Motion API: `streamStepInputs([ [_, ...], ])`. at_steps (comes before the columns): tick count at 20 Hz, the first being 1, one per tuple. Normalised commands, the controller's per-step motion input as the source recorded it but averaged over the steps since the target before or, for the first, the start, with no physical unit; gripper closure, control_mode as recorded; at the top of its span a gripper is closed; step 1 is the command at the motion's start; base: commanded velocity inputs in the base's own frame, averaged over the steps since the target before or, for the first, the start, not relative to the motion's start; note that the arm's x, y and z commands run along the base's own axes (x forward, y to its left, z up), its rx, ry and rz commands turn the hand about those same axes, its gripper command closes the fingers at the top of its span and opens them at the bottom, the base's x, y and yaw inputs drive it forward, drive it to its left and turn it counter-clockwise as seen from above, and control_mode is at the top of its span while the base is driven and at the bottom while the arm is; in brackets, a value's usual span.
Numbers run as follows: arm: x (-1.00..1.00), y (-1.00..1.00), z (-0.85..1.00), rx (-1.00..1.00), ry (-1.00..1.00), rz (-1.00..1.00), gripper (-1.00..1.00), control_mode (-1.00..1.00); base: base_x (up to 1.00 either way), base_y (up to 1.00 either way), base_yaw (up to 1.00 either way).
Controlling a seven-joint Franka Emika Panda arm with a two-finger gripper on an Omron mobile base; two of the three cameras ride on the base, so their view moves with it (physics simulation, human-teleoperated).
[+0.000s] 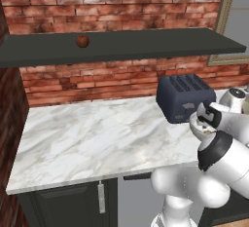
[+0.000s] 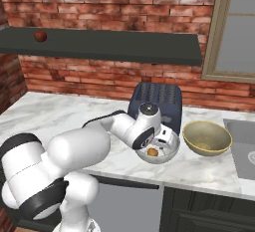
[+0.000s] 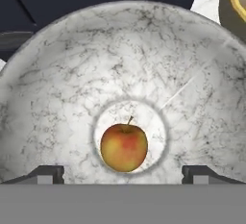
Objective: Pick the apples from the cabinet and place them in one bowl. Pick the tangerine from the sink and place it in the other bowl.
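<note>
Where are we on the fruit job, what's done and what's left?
Done: the yellow-orange apple lies in the bottom of the pale bowl. In hand: nothing; the pincer stands open above that apple, its tips apart on either side. Left: the dark red apple sits on the cabinet shelf, and the tan-olive bowl looks empty, so the tangerine remains.

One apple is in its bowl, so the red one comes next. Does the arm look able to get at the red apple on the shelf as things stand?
Probably yes. The red apple sits alone near the front edge of the open shelf, with nothing in front of it. The gripper is open over the white bowl, so it is free.
</note>
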Motion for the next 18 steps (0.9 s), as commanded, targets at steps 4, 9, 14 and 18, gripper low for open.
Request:
streamStepInputs([
  [4, -0.32, 0.05, 0.51, 0.0, 0.0, 0.0, -1.0, -1.0, 0.0, 0.0, 0.0],
  [9, -0.4, 0.48, 0.44, 0.0, -0.01, 0.0, -1.0, -1.0, 0.0, 0.0, 0.0],
  [14, -0.6, 0.48, 0.31, 0.0, -0.07, 0.0, -1.0, -1.0, 0.0, 0.0, 0.0],
  [18, -0.54, 0.45, 0.56, 0.0, -0.01, 0.0, -1.0, -1.0, 0.0, 0.0, 0.0],
])
